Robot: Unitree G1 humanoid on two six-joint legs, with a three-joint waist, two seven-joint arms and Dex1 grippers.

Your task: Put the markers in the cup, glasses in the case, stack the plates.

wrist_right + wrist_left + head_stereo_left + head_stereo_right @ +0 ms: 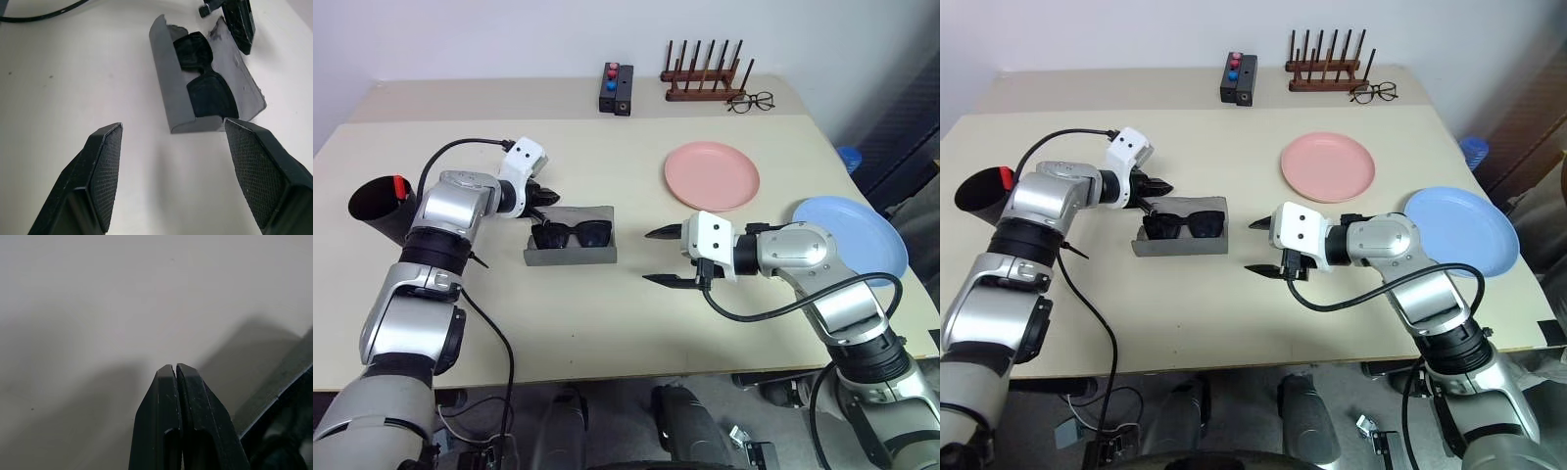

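Glasses (572, 235) lie in the open case (570, 255) — plates apart.

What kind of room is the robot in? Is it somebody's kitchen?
Probably not a kitchen: more likely a lab or office set up for practice. A plain beige table stands against a bare wall, a small box with coloured buttons sits at the back, and loose cables lie underneath.

Table (607, 323): beige top, seam line across far part. Black box (616, 89) at far edge, near centre; red and blue buttons on top face, small port on front face. Wooden rack (704, 76) right of box, dark upright pegs in a row, on low base. Clear-lens spectacles (750, 101) just beside rack's right end, thin dark frame, lying on tabletop. Wall (509, 39) behind table: plain, white.
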